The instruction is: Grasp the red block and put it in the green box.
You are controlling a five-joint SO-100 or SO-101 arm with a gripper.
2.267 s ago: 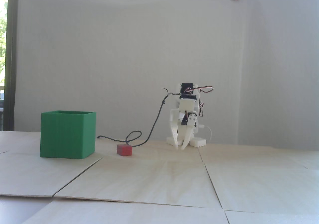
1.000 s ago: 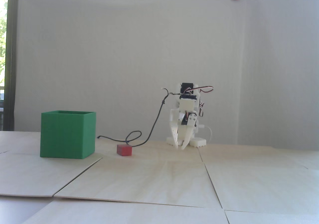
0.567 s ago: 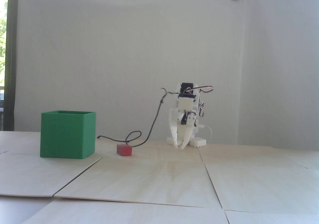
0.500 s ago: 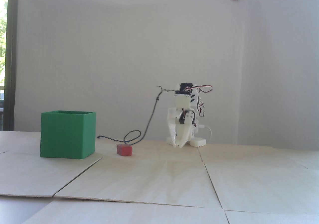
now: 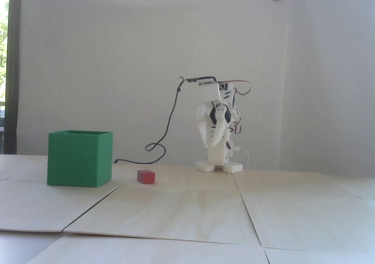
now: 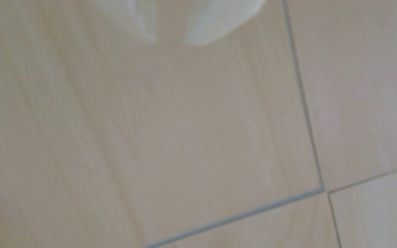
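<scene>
Pincer raised above the tabletop near its far edge, tips pointing down, nearly closed with a thin gap, holding nothing. In the wrist view, white tips blurred at the top edge. Block lying on the tabletop, just right of the box in the fixed view, apart from it. Black cable looping behind the block.
</scene>
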